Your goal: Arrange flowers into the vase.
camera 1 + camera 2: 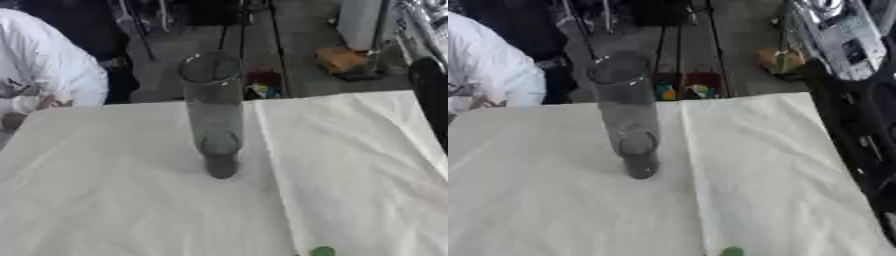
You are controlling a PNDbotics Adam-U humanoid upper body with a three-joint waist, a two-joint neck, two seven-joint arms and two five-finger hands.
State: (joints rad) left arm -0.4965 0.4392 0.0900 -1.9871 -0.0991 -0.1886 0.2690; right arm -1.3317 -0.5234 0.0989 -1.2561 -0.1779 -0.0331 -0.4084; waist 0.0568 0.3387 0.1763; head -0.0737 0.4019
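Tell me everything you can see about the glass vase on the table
The vase is a tall, narrow cylinder of clear, grey-tinted glass with a round open mouth and a narrower, darker base. It stands upright near the middle of the white cloth-covered table, just left of the seam where two cloths meet. No flowers or stems show in it; whether it holds water cannot be told. Nothing touches it except the cloth under it, and no robot hand is near it.
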